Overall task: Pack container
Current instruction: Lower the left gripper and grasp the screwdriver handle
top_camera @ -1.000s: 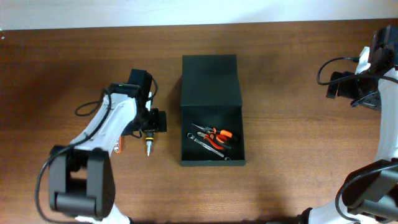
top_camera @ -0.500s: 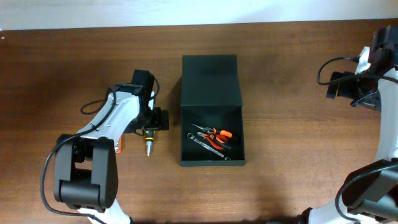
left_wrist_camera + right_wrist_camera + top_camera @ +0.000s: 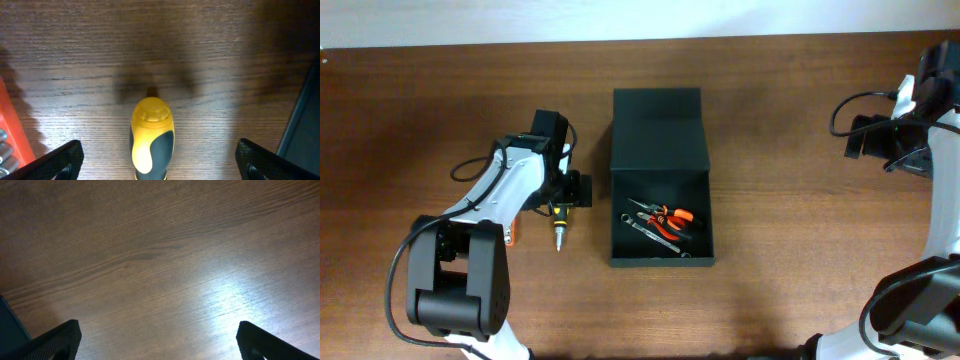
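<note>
The left pincer (image 3: 161,162), jaws standing wide apart, is hovering over the yellow-and-black screwdriver (image 3: 151,132) that is lying on the table (image 3: 770,300) just left of the container (image 3: 612,215). If it closes off-centre, the rounded handle is likely to roll or squirt out. The right pincer (image 3: 160,345), also spread and empty, is hanging well off to the right. The container is sitting mid-table, dark and matte, its flap lying open, with orange-handled pliers (image 3: 668,218) and a wrench (image 3: 650,230) resting inside.
</note>
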`<action>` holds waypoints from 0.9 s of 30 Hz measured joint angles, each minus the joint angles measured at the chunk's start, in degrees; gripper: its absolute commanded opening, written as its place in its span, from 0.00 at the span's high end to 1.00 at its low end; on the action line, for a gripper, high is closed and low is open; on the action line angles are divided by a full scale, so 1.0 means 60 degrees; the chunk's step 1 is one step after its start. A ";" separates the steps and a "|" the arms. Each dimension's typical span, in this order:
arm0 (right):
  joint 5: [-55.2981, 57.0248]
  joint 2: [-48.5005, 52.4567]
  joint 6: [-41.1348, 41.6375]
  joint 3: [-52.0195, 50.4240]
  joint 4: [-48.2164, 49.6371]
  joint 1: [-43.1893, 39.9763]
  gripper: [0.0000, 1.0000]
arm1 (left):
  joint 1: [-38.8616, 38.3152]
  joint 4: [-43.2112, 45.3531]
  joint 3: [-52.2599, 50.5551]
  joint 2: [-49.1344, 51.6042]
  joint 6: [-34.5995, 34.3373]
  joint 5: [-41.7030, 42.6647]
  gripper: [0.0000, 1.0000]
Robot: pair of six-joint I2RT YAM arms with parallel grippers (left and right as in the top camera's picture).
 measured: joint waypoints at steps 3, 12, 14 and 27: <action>0.0000 0.0000 0.0004 0.0000 0.0000 0.0000 0.01 | 0.0000 0.0007 0.0004 0.0018 0.0000 0.0000 0.01; 0.0000 0.0000 0.0004 0.0000 0.0000 0.0000 0.01 | 0.0000 0.0011 0.0000 0.0266 0.0025 -0.0055 0.01; 0.0000 0.0000 0.0007 0.0000 0.0000 0.0000 0.01 | 0.0000 0.0015 0.0000 0.0266 0.0025 -0.0076 0.01; 0.0000 0.0000 0.0000 0.0000 0.0000 0.0000 0.01 | 0.0000 0.0262 -0.0018 0.0266 0.0025 -0.0080 0.01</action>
